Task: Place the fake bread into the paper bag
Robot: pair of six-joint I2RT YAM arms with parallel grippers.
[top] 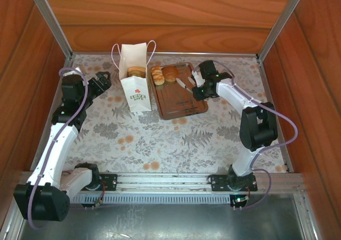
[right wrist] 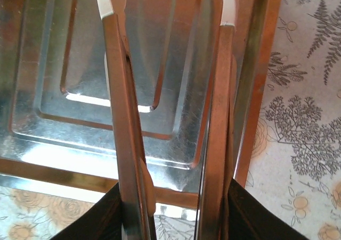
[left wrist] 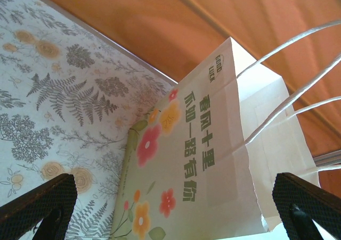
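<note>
1. Here, the paper bag [top: 136,93] stands upright just left of the brown tray [top: 184,104]. Its mouth is open and fake bread [top: 137,71] shows inside, though I cannot tell how many pieces.
2. The tray holds more at its far end: one brown roll [top: 171,73] and one golden striped piece of bread.
3. The right gripper [top: 186,82] is over the tray, its fingers [right wrist: 120,117] moderately apart with a pair of tongs between them.
4. The left gripper [top: 108,80] sits just left of the bag, spread wide and holding nothing.
5. One bag, one tray, two grippers.
</note>
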